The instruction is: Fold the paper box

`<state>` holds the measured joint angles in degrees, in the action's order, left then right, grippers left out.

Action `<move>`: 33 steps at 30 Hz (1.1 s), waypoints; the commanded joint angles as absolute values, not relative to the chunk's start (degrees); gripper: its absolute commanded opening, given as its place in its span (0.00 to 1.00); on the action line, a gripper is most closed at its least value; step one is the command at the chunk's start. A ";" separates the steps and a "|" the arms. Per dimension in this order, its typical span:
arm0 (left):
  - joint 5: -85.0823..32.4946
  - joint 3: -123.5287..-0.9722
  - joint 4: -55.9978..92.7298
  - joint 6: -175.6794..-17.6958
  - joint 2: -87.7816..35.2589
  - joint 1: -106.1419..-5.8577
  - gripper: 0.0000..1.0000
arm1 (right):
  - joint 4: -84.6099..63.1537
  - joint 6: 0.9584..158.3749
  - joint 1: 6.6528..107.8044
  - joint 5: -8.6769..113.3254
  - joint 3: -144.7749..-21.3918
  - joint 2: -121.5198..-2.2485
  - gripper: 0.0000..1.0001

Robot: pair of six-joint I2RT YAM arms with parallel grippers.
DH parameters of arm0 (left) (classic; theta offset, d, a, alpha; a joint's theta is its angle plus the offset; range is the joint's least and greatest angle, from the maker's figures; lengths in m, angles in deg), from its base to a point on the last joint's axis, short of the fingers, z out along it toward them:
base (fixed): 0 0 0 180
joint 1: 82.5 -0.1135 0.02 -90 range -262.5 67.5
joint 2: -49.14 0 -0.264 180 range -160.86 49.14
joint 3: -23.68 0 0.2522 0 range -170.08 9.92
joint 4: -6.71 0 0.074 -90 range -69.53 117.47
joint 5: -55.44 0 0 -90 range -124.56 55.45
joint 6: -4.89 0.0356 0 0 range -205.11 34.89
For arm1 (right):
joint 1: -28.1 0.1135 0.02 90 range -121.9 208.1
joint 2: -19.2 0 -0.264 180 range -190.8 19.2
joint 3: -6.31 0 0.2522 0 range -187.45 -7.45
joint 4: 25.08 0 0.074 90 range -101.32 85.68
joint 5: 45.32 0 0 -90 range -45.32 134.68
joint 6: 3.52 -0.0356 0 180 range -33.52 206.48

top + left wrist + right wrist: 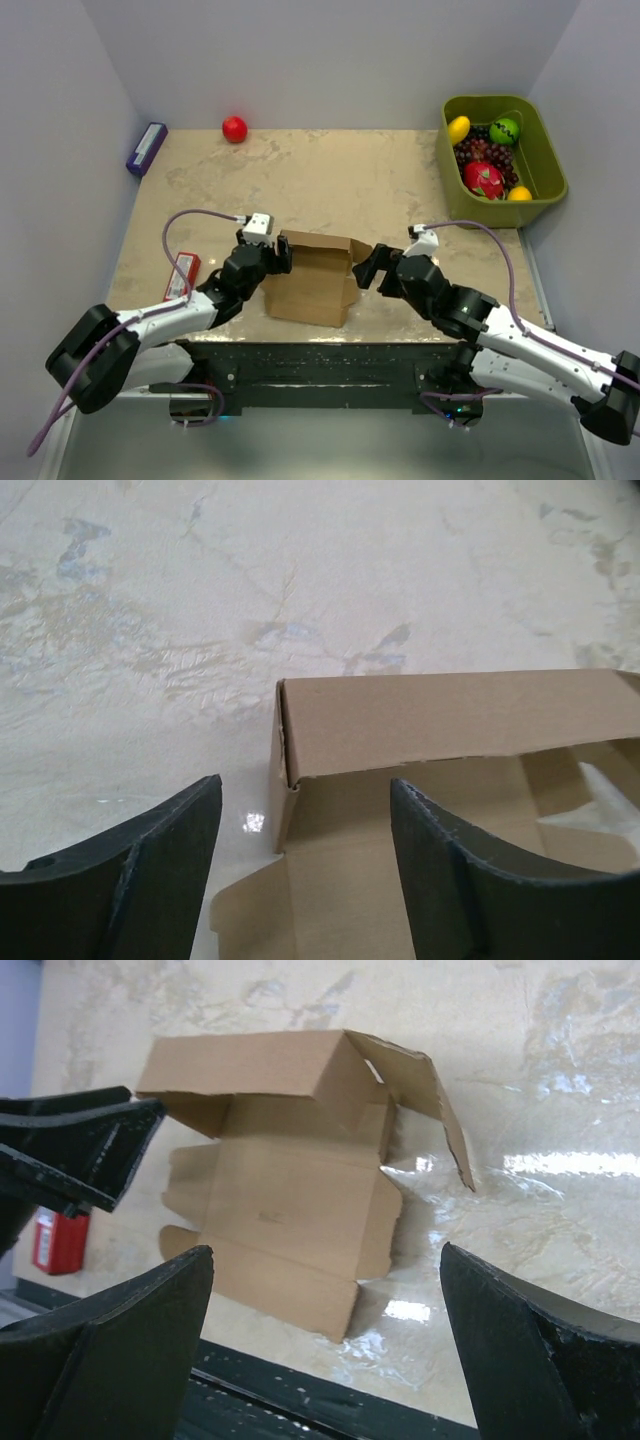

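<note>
I read no text, label, brand or number in any view. Paper box [310,285]: brown faces plain where seen. Flat red box [182,276], purple box [146,148]: any print too small to read.

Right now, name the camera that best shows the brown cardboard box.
Right wrist view: the brown cardboard box appears large and nearly whole, raised walls and flat flaps clear. The top external view shows it whole but small; the left wrist view, only one corner.
</note>
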<state>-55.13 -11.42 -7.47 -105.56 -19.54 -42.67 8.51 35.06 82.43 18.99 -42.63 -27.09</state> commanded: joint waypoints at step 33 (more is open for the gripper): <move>-8.89 -36.40 23.90 -103.30 -30.83 -65.10 0.77 | -11.06 36.74 62.73 47.67 -53.94 -56.30 0.80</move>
<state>-11.22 -34.35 25.09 -104.83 -30.53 -64.50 -7.51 36.42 63.00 45.07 -52.00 -55.43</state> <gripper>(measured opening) 0.788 0.805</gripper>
